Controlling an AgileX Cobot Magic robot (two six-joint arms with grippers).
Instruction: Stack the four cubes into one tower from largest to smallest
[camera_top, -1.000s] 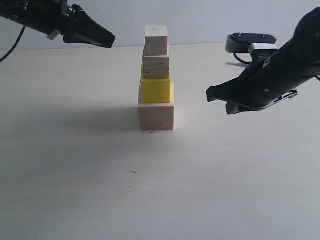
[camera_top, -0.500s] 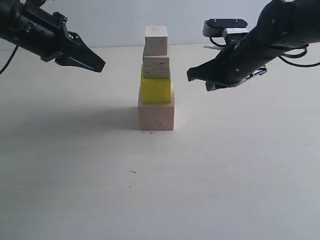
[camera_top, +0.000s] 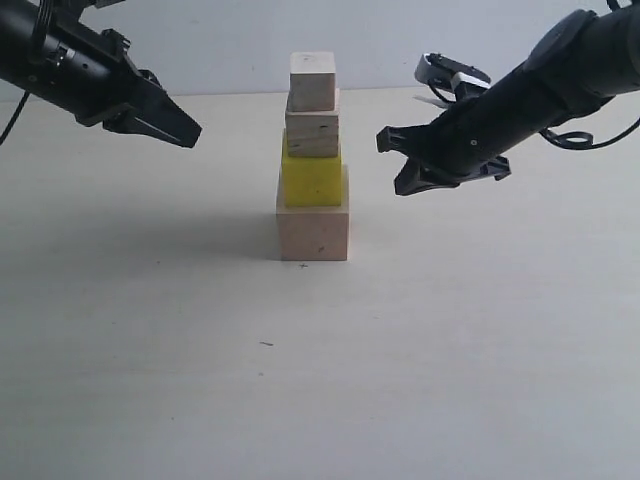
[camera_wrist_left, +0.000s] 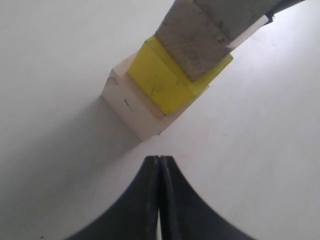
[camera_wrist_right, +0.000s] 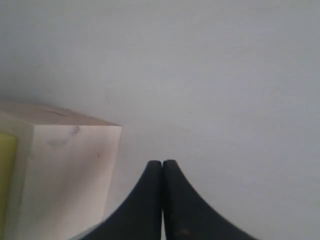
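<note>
Exterior view showed a tower (camera_top: 313, 165) on the matte cream bench (camera_top: 450, 340): pale wooden cube (camera_top: 313, 232), smooth yellow cube (camera_top: 311, 181), grained cube (camera_top: 313, 132), small top cube (camera_top: 312, 80). Flanking it, the left fingers (camera_wrist_left: 147, 200) and right fingers (camera_wrist_right: 150, 200) were closed, empty.

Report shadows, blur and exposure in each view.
Exterior view: sharp; a soft shadow spreads left of the large pale pinkish wooden cube across the pale table. Left wrist view: the grained light-wood cube looms close, grey and noisy; the bright yellow cube is crisp. Right wrist view: hazy, low contrast; the right gripper is a black silhouette.
</note>
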